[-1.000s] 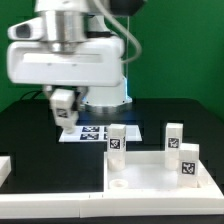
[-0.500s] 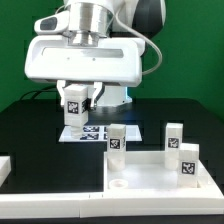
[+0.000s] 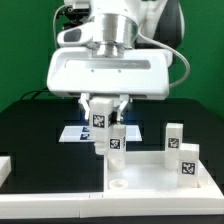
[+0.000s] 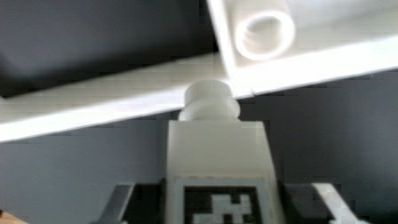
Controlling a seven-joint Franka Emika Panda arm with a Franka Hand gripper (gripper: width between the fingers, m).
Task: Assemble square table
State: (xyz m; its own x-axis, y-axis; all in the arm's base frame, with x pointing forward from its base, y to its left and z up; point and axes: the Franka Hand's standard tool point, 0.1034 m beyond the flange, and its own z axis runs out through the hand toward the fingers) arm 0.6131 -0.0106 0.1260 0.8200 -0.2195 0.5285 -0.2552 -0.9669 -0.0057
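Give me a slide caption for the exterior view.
Robot pincer carries a small white tagged peg leg above the large white square tabletop slab, where three legs already stand.

The black table (image 3: 35, 140) carries the square white slab (image 3: 150, 178) at the front, on the exterior view's right. The marker board (image 3: 78, 133) lies flat behind it. A white rail (image 3: 4, 167) lies at the left edge.

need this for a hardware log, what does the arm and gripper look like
The arm is white with dark joint sections and a metallic grey ring at the wrist. A wide, boxy white gripper body sits below it, carrying two short dark fingers. A light grey cable loops beside the upper arm. No lettering or logo is legible.
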